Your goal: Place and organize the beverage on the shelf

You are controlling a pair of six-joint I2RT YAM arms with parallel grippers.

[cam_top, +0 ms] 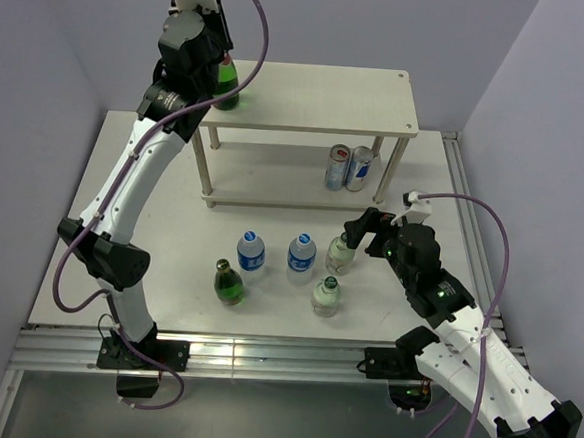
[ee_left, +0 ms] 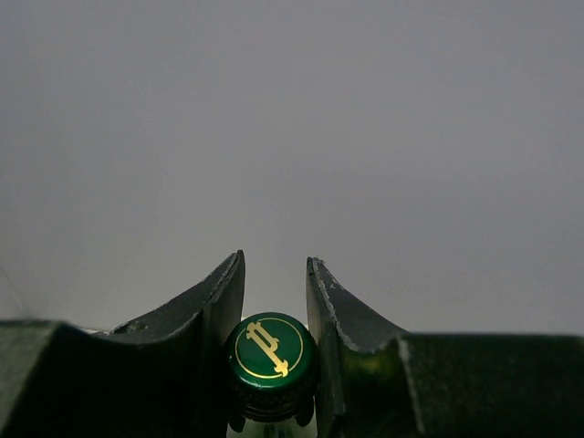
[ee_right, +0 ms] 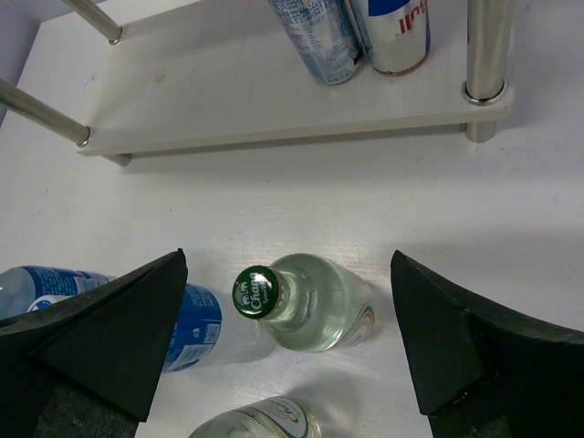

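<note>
Currently the left end effector [ee_left: 275, 274] pinches a green bottle [ee_left: 270, 351] atop the shelf [cam_top: 321, 96], far left.

light: bright, even | shadows: soft | glare: front rail [cam_top: 263, 349] | focus: sharp

The shelf [cam_top: 310, 98] is pale cream on silver legs. At its top board's left end, the dark green bottle [cam_top: 227, 82] has a green cap [ee_left: 271, 349] with a gold emblem. The cans [cam_top: 338, 168] are blue and silver, one lettered red. On the white table [cam_top: 174, 186] are two blue-labelled bottles [cam_top: 252, 252], two clear bottles [cam_top: 326, 297] with green caps, and a second green bottle [cam_top: 229, 285].
</note>
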